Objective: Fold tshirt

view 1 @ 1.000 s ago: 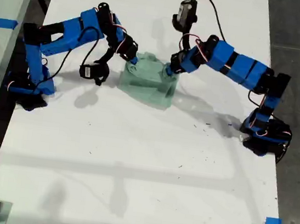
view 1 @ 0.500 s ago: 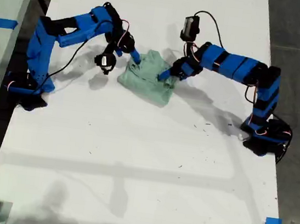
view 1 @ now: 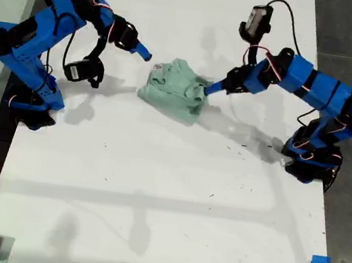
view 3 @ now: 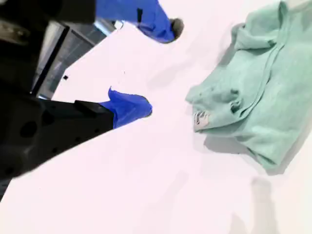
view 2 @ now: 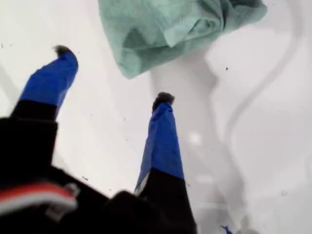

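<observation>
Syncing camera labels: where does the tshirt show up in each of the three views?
Exterior view: the tshirt lies bunched on the white table, upper centre, between the two arms.
First wrist view: it fills the top of the picture, beyond my first gripper, apart from it.
Second wrist view: at the picture's right, clear of my second gripper.
Shared landmark: the white neck label, also seen in the exterior view.

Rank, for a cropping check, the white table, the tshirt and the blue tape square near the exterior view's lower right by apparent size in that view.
1. white table, by far the largest
2. tshirt
3. blue tape square, clearly smallest
</observation>
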Controlling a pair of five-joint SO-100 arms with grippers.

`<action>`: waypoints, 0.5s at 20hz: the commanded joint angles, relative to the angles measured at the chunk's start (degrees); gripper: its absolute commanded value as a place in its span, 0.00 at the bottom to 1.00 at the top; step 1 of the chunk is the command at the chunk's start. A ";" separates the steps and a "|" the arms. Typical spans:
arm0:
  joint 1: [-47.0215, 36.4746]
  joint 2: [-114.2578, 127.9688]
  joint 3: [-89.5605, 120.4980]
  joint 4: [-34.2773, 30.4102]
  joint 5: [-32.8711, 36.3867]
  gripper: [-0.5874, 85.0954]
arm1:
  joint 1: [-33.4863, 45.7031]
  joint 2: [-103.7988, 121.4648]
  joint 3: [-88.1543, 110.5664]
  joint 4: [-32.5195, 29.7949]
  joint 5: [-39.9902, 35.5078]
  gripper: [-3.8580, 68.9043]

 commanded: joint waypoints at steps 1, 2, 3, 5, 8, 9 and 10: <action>4.66 25.14 24.96 -7.65 -7.29 0.01 | -3.96 18.98 11.07 0.44 6.15 0.31; 6.59 30.23 31.46 -8.26 -10.81 0.01 | -5.27 25.40 16.00 0.79 9.40 0.26; 8.53 34.45 37.62 -8.96 -14.77 0.01 | -7.03 31.90 20.92 0.79 12.66 0.22; 11.78 42.45 49.83 -12.48 -20.48 0.01 | -10.72 43.77 29.62 -0.35 18.46 0.11; 14.06 53.53 63.90 -13.71 -28.30 0.01 | -15.82 52.03 38.67 -3.34 27.51 0.03; 14.85 57.39 67.50 -14.33 -29.62 0.01 | -17.40 54.14 42.10 -4.31 30.94 0.03; 15.38 61.08 70.84 -14.15 -31.29 0.01 | -19.25 56.69 45.79 -5.89 33.93 0.03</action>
